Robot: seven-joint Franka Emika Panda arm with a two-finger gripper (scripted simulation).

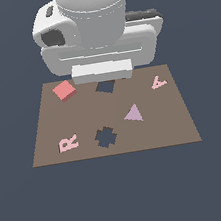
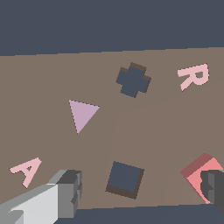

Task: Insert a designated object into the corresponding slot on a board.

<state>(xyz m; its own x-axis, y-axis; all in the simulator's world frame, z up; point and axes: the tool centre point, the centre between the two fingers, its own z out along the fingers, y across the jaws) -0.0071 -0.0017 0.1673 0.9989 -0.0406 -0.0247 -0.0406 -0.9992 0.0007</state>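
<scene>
The salmon-red square block (image 1: 64, 90) lies on the brown board (image 1: 49, 127) near its far corner, on the exterior view's left. The dark square slot (image 1: 106, 87) is just beside it toward the exterior view's right, empty. In the wrist view my gripper (image 2: 142, 192) is open and empty, hovering over the square slot (image 2: 125, 178). One fingertip (image 2: 213, 187) overlaps a corner of the red block (image 2: 197, 170); contact cannot be told. In the exterior view the arm's hand (image 1: 101, 72) hides the fingers.
Also on the board are a dark cross-shaped cutout (image 1: 106, 137), a lilac triangle (image 1: 132, 113), a pale pink letter R (image 1: 68, 143) and a pale pink letter A (image 1: 158, 82). The bulky arm body (image 1: 97, 28) looms over the board's far edge.
</scene>
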